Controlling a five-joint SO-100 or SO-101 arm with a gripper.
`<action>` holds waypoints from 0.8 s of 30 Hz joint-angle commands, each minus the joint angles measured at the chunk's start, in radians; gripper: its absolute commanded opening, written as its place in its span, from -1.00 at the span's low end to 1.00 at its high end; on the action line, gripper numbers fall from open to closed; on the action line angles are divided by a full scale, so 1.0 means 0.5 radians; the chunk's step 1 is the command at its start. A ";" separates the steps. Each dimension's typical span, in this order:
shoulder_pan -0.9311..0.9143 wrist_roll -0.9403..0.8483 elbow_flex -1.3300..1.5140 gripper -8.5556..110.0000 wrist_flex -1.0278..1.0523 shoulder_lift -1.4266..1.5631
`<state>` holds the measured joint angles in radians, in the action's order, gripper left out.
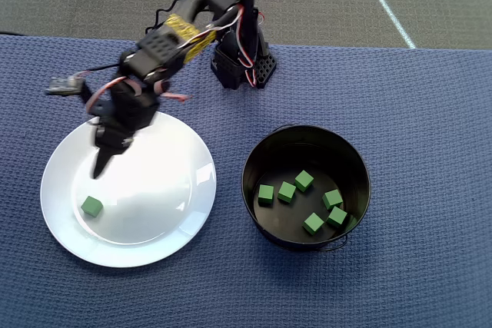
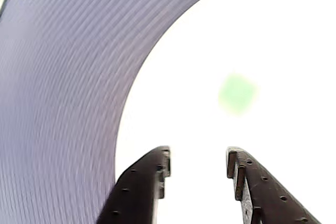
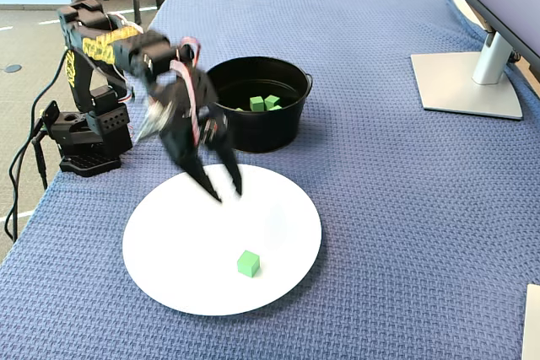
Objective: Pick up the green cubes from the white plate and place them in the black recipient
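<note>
Overhead view: one small matte green cube (image 1: 91,206) lies alone on the glossy white round plate (image 1: 184,224); six more sit inside the black metal pot (image 1: 257,155). Light, rigid and flat-sided, it should suit a pinch across opposite faces. The arm leans over the plate, hand (image 1: 101,167) empty, parted narrowly, short of it.

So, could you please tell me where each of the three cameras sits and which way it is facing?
Overhead view: above the table, looking straight down; whole arm, white plate, black pot.
Wrist view: on the arm, looking past the open gripper at the plate and one blurred green cube.
Fixed view: raised at the table's side, looking obliquely; arm at left, monitor stand at right.
Shared: all three show the plate's lone cube; the overhead and fixed views also show the pot.
</note>
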<state>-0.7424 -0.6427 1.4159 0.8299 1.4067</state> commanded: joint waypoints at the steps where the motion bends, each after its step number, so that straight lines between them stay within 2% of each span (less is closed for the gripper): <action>1: -0.163 0.362 -0.546 -0.77 0.328 -0.276; 3: -0.172 0.414 -0.727 -0.66 0.469 -0.399; 6: -0.147 0.488 -0.957 -0.63 0.592 -0.546; 10: -0.067 0.463 -1.147 -0.45 0.730 -0.736; 18: 0.034 0.678 -1.169 -0.49 0.577 -1.015; 24: 0.089 0.657 -1.147 -0.49 0.561 -1.055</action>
<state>-0.7240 -0.3175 0.8897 1.1413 0.8606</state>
